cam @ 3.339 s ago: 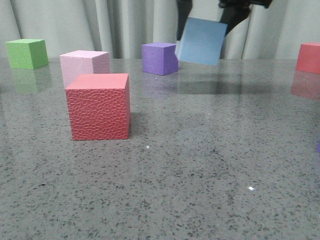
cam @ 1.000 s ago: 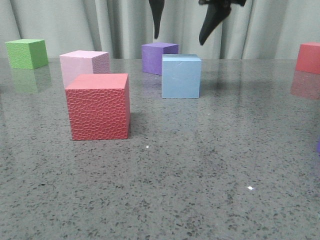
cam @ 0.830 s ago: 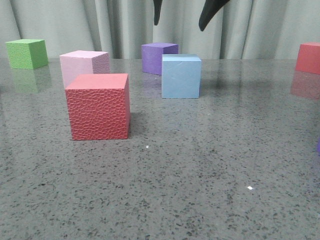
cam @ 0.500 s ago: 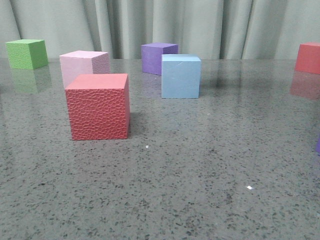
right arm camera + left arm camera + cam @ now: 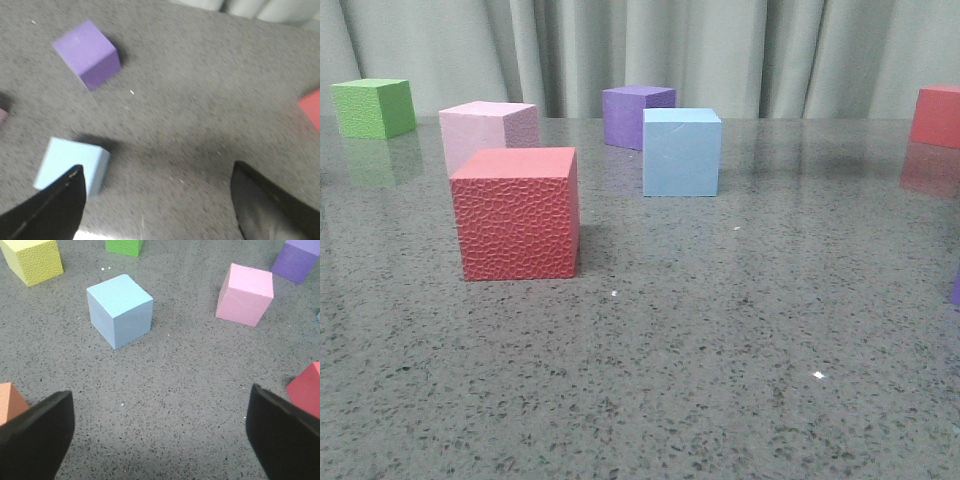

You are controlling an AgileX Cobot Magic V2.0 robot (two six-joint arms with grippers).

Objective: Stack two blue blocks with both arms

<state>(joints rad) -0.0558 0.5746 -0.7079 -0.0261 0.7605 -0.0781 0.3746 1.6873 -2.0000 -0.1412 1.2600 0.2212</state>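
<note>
Front view: one blue block (image 5: 681,151) sits flat on the grey table (image 5: 720,350), just in front of a purple cube (image 5: 637,115). Left gripper (image 5: 160,432) hovers spread wide above a second blue block (image 5: 120,310), apart from it. Right gripper (image 5: 157,200), also wide, holds nothing above the first block.

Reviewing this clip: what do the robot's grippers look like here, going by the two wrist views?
Only the fingers show. The left gripper has two broad, matte black fingers with flat faces and angled edges. The right gripper has similar black fingers, tapering to points. No cables, markings or labels are visible. Neither arm appears in the front view.
</note>
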